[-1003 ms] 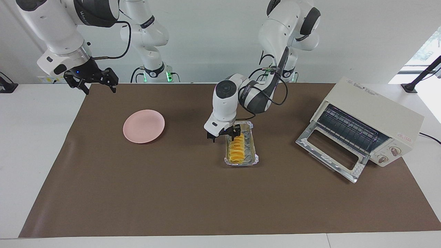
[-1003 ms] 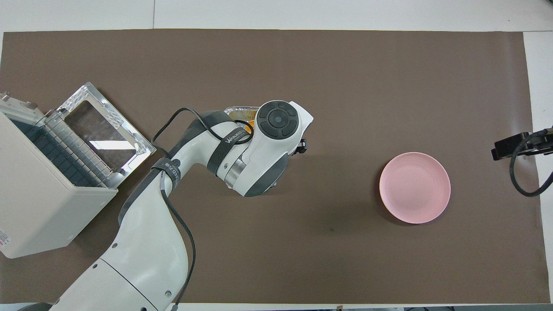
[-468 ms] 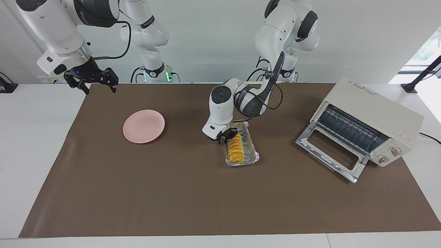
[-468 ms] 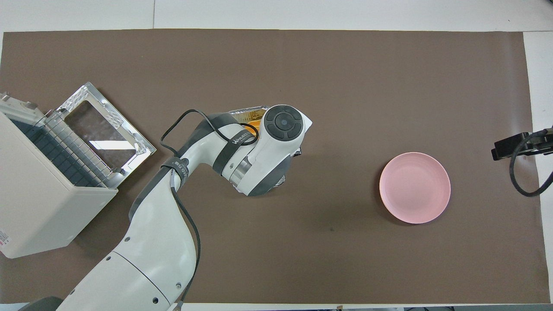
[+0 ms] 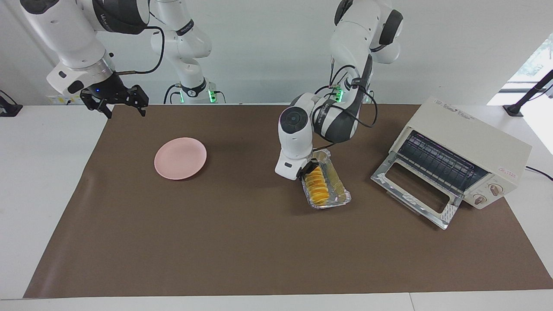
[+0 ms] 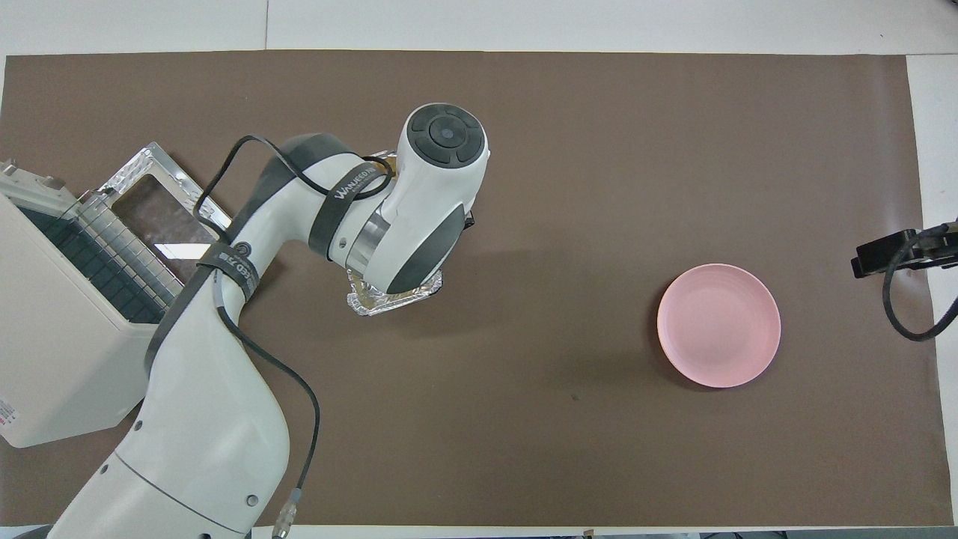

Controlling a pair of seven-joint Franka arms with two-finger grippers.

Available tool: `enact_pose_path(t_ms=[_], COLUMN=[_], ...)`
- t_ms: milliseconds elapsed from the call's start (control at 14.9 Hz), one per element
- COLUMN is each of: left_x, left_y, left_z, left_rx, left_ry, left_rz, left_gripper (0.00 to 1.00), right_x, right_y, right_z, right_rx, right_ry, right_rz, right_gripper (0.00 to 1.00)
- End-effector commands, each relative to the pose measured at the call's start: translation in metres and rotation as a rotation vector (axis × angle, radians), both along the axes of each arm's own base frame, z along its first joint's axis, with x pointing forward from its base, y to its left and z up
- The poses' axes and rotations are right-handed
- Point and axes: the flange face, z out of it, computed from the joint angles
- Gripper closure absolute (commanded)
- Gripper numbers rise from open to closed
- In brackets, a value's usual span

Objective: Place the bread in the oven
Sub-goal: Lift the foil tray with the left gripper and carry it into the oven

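The yellow-orange ridged bread [image 5: 318,186] lies in a crinkled silver foil tray [image 5: 341,190] on the brown mat, between the pink plate and the oven. My left gripper [image 5: 309,166] is shut on the tray's rim on the long side toward the pink plate, right by the bread's end. The tray sits askew and looks slightly raised, with a shadow under it. In the overhead view the left wrist covers the bread, and only a corner of the foil tray [image 6: 374,303] shows. The cream-white oven [image 5: 471,142] stands at the left arm's end, its glass door [image 5: 414,190] folded down. My right gripper [image 5: 123,103] waits open.
A round pink plate [image 5: 180,158] lies toward the right arm's end of the mat. The right gripper [image 6: 891,254] hangs over the mat's edge at that end. The oven [image 6: 67,337] has its wire rack showing inside the open front.
The left gripper closed on the foil tray's rim, then carried the tray with the bread toward the oven, turning it askew. The right arm has not moved.
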Motion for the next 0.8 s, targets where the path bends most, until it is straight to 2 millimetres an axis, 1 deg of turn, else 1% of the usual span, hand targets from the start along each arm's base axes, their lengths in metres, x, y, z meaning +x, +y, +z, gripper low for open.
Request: enact_pose_path(t_ms=[0, 67, 134, 201, 268, 401, 468, 535, 602, 736], left_x=[0.04, 0.06, 0.074, 0.085, 0.096, 0.103, 0.102, 0.099, 0.094, 0.083], left_y=[0.079, 0.119, 0.144, 0.17, 0.213, 0.27, 0.289, 0.303, 0.314, 0.325], left_z=[0.058, 0.067, 0.067, 0.067, 0.064, 0.054, 0.048, 0.042, 0.036, 0.027], left_rx=[-0.031, -0.047, -0.06, -0.058, -0.041, -0.027, -0.025, -0.012, 0.014, 0.068], left_ry=[-0.041, -0.053, -0.077, -0.094, -0.096, -0.085, -0.082, -0.082, -0.083, -0.063], left_rz=[0.177, 0.254, 0.298, 0.337, 0.403, 0.483, 0.504, 0.516, 0.519, 0.508], left_gripper=[1.0, 1.0, 1.0, 1.0, 1.0, 1.0, 1.0, 1.0, 1.0, 1.0], right_x=[-0.007, -0.007, -0.007, -0.007, -0.007, -0.007, -0.007, -0.007, -0.007, -0.007], right_y=[0.0, -0.001, 0.0, 0.0, 0.0, 0.0, 0.0, 0.0, 0.0, 0.0], right_z=[0.001, 0.001, 0.001, 0.001, 0.001, 0.001, 0.001, 0.001, 0.001, 0.001], right_rx=[0.006, 0.006, 0.006, 0.005, 0.006, 0.006, 0.006, 0.006, 0.006, 0.006], right_ry=[0.005, 0.005, 0.005, 0.005, 0.005, 0.005, 0.005, 0.005, 0.005, 0.005], right_rz=[0.008, 0.006, 0.008, 0.008, 0.008, 0.008, 0.008, 0.008, 0.008, 0.008], right_gripper=[0.0, 0.0, 0.0, 0.0, 0.0, 0.0, 0.0, 0.0, 0.0, 0.0])
